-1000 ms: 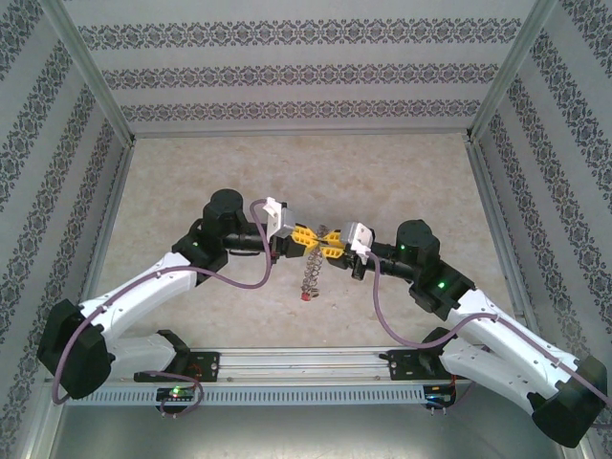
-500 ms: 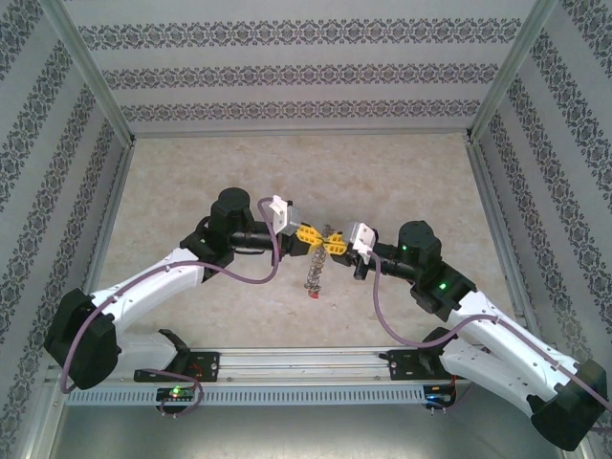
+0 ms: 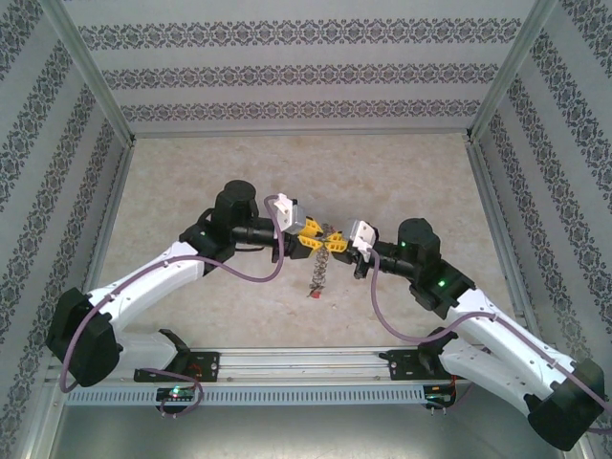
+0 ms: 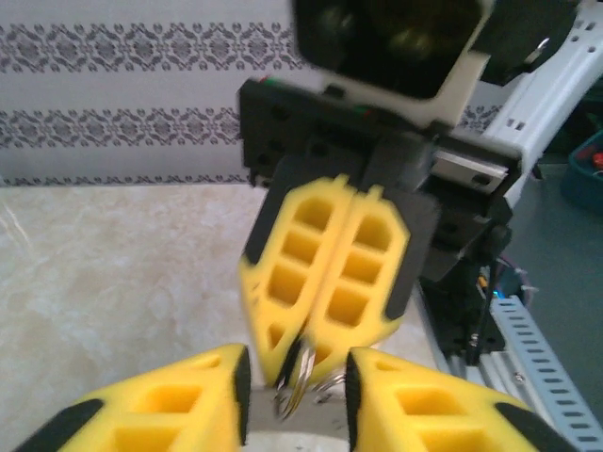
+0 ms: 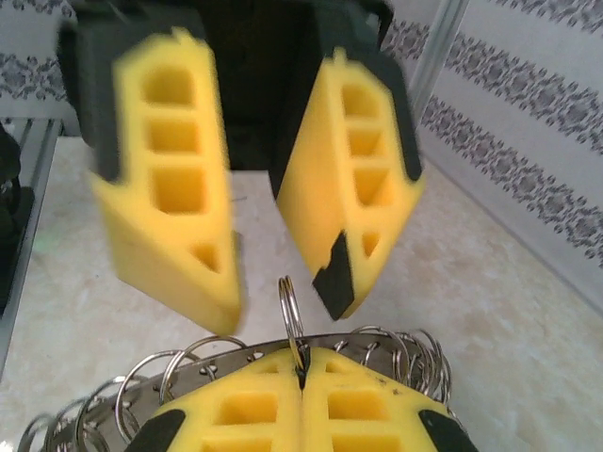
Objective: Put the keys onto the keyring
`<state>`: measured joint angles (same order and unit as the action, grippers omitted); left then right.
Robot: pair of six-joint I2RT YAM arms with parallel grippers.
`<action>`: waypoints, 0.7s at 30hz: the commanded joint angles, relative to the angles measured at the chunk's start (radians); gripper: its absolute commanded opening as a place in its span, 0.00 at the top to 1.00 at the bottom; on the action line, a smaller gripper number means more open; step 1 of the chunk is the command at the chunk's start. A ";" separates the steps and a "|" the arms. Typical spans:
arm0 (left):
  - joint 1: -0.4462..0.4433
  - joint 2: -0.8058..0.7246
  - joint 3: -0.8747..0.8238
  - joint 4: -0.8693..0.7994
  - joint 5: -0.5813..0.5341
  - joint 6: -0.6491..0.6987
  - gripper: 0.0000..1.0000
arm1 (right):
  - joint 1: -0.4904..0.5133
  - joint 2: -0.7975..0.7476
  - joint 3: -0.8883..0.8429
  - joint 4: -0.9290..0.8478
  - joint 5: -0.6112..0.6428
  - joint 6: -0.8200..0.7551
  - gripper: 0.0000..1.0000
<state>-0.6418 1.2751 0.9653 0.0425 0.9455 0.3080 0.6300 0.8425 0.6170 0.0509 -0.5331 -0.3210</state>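
Observation:
Over the table's middle, my right gripper [image 3: 334, 243] [image 5: 301, 363] is shut on a small metal split ring [image 5: 291, 303] that stands edge-on above its tips. Behind the ring curves a grey metal band with holes, the keyring [image 5: 382, 339] as far as I can tell. It carries several more small rings. My left gripper [image 3: 309, 236] [image 4: 297, 379] faces it, open, its fingers [image 5: 174, 207] either side of the pinched ring [image 4: 300, 373] without touching it. The band of rings [image 3: 315, 271] trails from the grippers toward me, a red tag [image 3: 308, 296] at its end.
The beige marble-patterned tabletop [image 3: 287, 172] is walled by patterned panels at the back and sides. A metal rail [image 3: 296, 363] with the arm bases runs along the near edge. Purple cables loop off both forearms.
My left arm has pushed right toward the right gripper and its jaws have opened. The right jaws have closed fully on the ring. The band of rings swung slightly right.

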 commanded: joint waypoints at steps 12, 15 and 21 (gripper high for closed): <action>-0.021 0.030 0.096 -0.258 -0.041 0.190 0.63 | -0.006 0.013 0.040 0.002 -0.030 -0.021 1.00; -0.021 0.009 0.074 -0.236 -0.070 0.198 0.59 | -0.006 0.014 0.039 0.002 -0.032 -0.022 1.00; -0.021 0.006 0.070 -0.239 -0.101 0.203 0.66 | -0.005 0.035 0.051 0.006 -0.047 -0.019 1.00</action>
<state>-0.6487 1.3003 1.0435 -0.1734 0.8604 0.4801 0.6300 0.8764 0.6201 0.0254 -0.5411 -0.3325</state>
